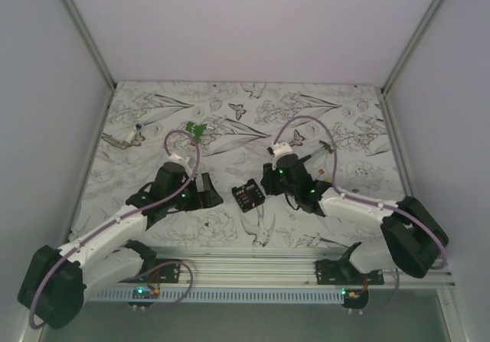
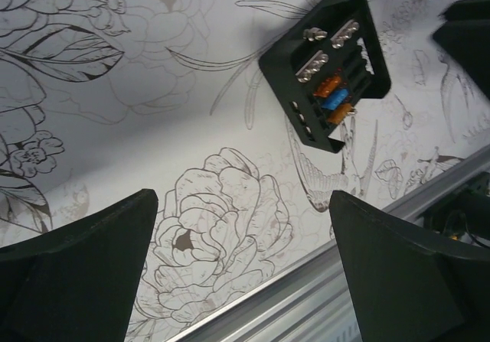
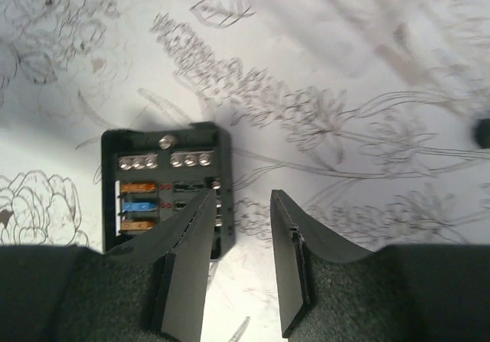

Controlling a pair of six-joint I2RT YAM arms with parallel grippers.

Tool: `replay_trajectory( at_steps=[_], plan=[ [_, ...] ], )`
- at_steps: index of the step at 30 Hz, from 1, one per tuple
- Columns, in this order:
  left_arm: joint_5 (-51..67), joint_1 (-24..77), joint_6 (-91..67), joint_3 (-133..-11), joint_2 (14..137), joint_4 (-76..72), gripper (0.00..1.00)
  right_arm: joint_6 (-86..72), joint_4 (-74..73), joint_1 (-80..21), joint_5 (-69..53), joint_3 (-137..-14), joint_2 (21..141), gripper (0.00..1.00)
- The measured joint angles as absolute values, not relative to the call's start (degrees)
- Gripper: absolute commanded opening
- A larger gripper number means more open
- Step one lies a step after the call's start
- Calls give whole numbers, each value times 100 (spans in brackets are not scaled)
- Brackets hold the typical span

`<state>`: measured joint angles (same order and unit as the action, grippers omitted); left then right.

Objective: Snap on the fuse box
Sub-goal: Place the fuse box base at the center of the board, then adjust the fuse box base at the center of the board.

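Note:
The fuse box (image 1: 248,196) is a small black square box lying on the flower-patterned table between my two grippers. Its top is open, showing orange and blue fuses and silver screws. In the left wrist view the fuse box (image 2: 325,70) lies ahead and to the right of my left gripper (image 2: 243,200), which is wide open, empty and apart from it. In the right wrist view the fuse box (image 3: 153,193) lies just left of my right gripper (image 3: 243,197), which is open and empty. Its left finger (image 3: 187,239) overlaps the box's right edge.
A small green plastic piece (image 1: 197,130) lies at the back centre. A small metallic item (image 1: 126,138) lies at the back left. An aluminium rail (image 1: 253,265) runs along the near table edge and also shows in the left wrist view (image 2: 306,300). White walls enclose the table.

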<state>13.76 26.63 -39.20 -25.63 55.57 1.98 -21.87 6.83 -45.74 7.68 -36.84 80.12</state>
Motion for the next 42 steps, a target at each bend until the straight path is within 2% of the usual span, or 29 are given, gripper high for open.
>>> replay_trajectory(
  at_steps=[4, 9, 18, 26, 31, 37, 42],
  plan=[
    [1194, 2663, -3935, -2541, 5693, 217, 100, -2012, 554, -4174, 851, -3614, 7629, 39],
    [1057, 2663, -3942, -2541, 6069, 222, 100, -1820, 362, -4036, 799, -3612, 7929, 32],
    [753, 2663, -3962, -2650, 6554, 207, 100, -1800, 237, -4689, 635, -3614, 8560, 32],
    [373, 2318, -3959, -2716, 6534, 412, 100, -2123, 423, -5483, 502, -3800, 8890, 35],
    [279, 1979, -3959, -2707, 6104, 646, 100, -2359, 888, -5835, 390, -4482, 9725, 36],
    [279, 1949, -3962, -2698, 5929, 746, 100, -2482, 1020, -5902, 305, -4956, 10173, 41],
    [375, 1944, -3957, -2698, 5924, 781, 100, -2464, 687, -5909, 548, -4908, 9894, 45]
  ],
)
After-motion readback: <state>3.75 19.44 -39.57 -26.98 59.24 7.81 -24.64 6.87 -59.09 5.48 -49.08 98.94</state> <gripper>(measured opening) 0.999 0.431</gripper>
